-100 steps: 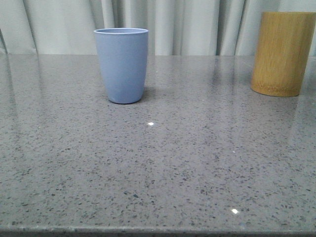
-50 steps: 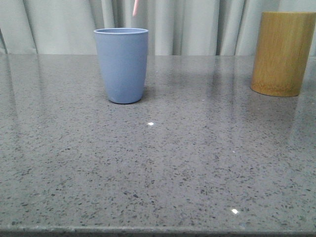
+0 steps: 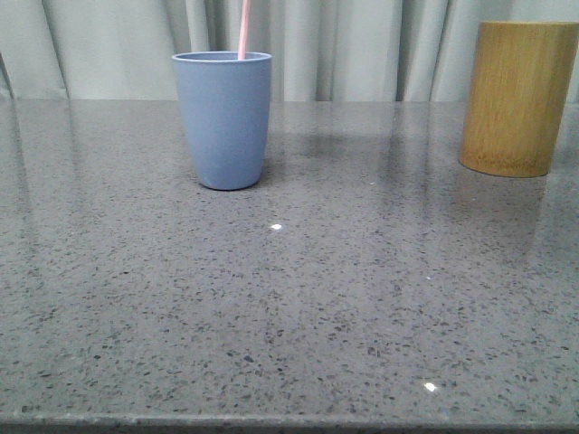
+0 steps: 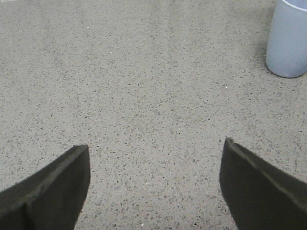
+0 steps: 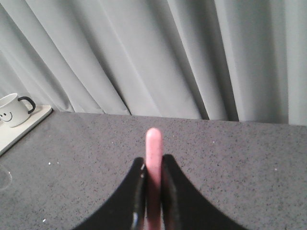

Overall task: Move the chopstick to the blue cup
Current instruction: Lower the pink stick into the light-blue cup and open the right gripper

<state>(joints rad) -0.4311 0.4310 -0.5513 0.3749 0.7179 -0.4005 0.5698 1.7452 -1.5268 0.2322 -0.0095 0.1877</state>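
Observation:
The light-blue cup (image 3: 223,119) stands upright on the grey speckled table, back left of centre. A thin pale pink chopstick (image 3: 243,29) comes down from above the front view, and its lower end dips inside the cup's rim. My right gripper (image 5: 153,165) is shut on this chopstick (image 5: 154,143), whose rounded end sticks out past the fingertips; the gripper itself is out of the front view. My left gripper (image 4: 156,153) is open and empty, low over the bare table, with the blue cup (image 4: 288,40) off to one side.
A tall tan bamboo cylinder (image 3: 517,98) stands at the back right. Grey curtains hang behind the table. In the right wrist view, a white mug (image 5: 14,108) with a smiley face sits on a pale tray at the table's far side.
The chopstick has come down from above: absent one second ago, its tip over the cup half a second ago, now its end is inside the cup's rim.

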